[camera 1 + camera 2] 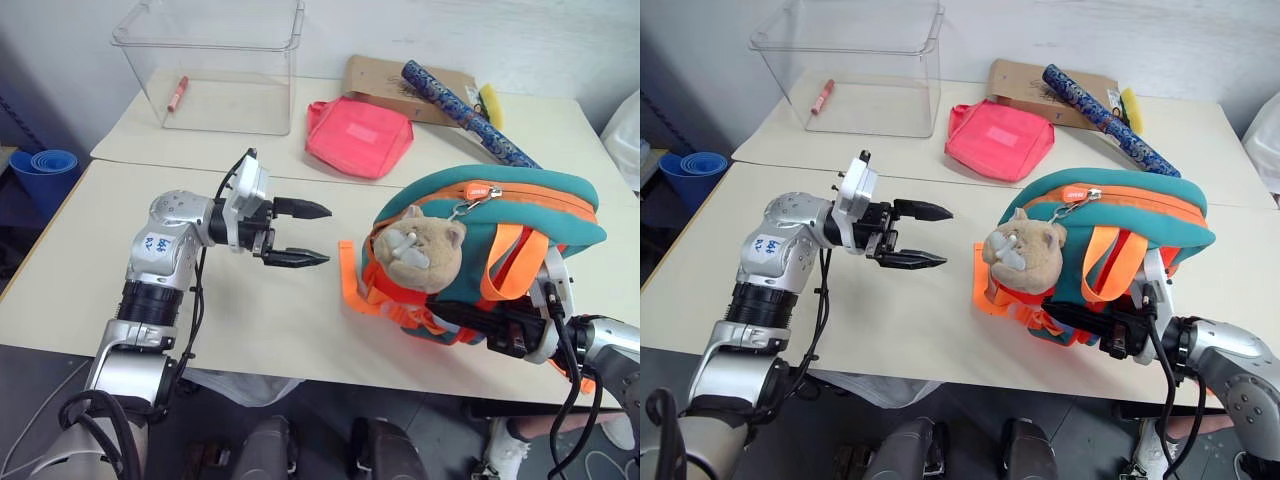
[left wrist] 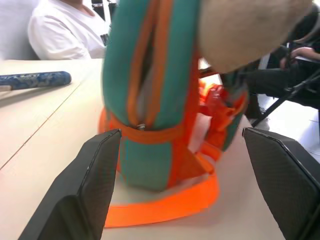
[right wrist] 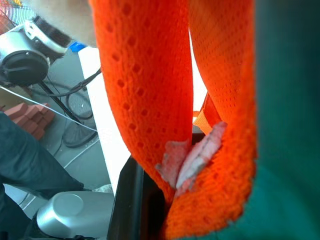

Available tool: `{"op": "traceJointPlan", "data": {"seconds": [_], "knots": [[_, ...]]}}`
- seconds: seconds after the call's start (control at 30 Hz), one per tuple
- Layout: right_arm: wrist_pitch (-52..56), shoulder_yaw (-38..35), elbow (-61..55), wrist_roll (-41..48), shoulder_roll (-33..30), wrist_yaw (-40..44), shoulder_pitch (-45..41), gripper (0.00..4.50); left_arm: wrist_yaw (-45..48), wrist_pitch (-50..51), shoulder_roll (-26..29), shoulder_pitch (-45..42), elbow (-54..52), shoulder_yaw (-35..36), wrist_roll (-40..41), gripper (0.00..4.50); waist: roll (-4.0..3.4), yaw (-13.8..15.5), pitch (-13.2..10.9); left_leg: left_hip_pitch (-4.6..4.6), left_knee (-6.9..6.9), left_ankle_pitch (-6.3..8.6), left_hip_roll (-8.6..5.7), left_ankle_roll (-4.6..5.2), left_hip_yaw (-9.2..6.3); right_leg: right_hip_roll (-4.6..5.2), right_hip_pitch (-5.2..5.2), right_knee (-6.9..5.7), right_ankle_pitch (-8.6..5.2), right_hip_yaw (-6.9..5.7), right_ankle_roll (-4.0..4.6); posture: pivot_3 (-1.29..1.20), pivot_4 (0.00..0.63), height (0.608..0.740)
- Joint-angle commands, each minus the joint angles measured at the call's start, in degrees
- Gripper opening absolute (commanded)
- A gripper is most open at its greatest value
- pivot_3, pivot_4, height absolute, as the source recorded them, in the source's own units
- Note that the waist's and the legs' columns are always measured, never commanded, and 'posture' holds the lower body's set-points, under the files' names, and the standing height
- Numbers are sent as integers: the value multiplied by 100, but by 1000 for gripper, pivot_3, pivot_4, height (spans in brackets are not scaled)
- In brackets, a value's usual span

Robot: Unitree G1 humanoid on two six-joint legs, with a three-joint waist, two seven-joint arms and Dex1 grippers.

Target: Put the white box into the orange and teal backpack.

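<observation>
Two tools flank the orange and teal backpack (image 1: 500, 225), which stands upright at the table's (image 1: 80, 260) near right: the left tool (image 1: 300, 233) hangs released and empty just left of it, the right tool (image 1: 505, 325) clenched on orange strap mesh at its near side. I cannot see the white box, likely already inside; best to keep the bag steadied while the zipper gets closed.

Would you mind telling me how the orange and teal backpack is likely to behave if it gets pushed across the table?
The orange and teal backpack looks soft and puffy, so it would probably squash and sag. It stands on a narrow base, so it might tip. Its loose orange strap lying on the table could drag or snag.
</observation>
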State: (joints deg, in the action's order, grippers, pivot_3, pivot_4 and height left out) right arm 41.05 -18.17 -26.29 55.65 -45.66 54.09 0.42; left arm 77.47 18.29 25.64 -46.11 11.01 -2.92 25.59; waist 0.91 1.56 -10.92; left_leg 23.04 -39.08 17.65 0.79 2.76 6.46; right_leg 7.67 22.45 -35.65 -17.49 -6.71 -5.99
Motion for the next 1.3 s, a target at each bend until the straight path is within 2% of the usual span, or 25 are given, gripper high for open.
{"op": "traceJointPlan", "data": {"seconds": [0.03,0.2,0.37,0.47,0.57,0.77,0.83,0.93,1.07,1.23,1.3], "knots": [[-14,114,24,-15,34,36,-67,0,-407,151,-263,117,-856,-40,247,4068,0,-12,0,1,0,0,0,0,0,0,-1,0,0,-1,0,0,150,740],[57,169,0,8,5,30,-134,0,-965,196,-822,220,-1268,-203,274,4068,-1,-27,0,0,0,-3,0,-1,0,-8,-3,-4,1,-7,-1,0,150,740],[125,147,-28,58,-31,0,-161,0,-1128,221,-1194,231,-1455,-418,327,4068,-1,-19,0,-1,0,-4,2,-2,1,-11,-1,-6,1,-6,-1,0,150,740],[162,132,-61,96,-32,-36,-172,0,-1118,-16,-1264,271,-1430,-523,204,3493,-1,-16,0,-1,0,-4,1,-1,2,-10,-3,-3,1,-6,-1,0,150,740],[189,102,-100,128,-14,-90,-168,0,-1186,-5,-1291,271,-1423,-396,360,2558,-1,-19,0,-1,0,-4,2,-2,1,-10,-2,0,1,-6,-1,0,150,740],[186,55,-127,161,54,-258,-165,0,-1215,-259,-824,28,-866,-64,150,812,-1,-19,0,-1,0,-4,2,-2,1,-10,-1,0,1,-6,-1,0,150,740],[168,5,-148,181,89,-336,-114,0,-1391,-482,-617,-243,-351,148,-20,441,0,-16,0,-1,0,-5,2,-1,1,-10,-1,0,1,-9,-1,0,150,740],[149,-108,-173,199,128,-421,23,0,-1601,-906,-183,-642,599,261,-483,441,-1,-19,0,0,-1,-5,2,-1,1,-11,0,-1,1,-11,-1,0,150,740],[72,-289,-209,217,180,-483,304,0,-1871,-1842,340,-866,1687,-220,-1601,441,-2,-10,1,0,5,-4,-1,0,2,-15,1,-8,1,-22,-1,0,150,740],[-44,-413,-283,213,314,-567,594,0,-1913,-1639,6,-877,2013,-50,-1331,441,0,19,0,13,-1,-5,-12,16,-3,-11,0,-19,6,-60,-11,0,150,740],[-107,-455,-318,188,394,-602,721,0,-1495,-1614,91,-644,1899,-341,-1476,441,-1,-3,1,14,-1,-4,-14,18,-6,-4,-2,-16,8,-54,-14,0,150,740]]}}
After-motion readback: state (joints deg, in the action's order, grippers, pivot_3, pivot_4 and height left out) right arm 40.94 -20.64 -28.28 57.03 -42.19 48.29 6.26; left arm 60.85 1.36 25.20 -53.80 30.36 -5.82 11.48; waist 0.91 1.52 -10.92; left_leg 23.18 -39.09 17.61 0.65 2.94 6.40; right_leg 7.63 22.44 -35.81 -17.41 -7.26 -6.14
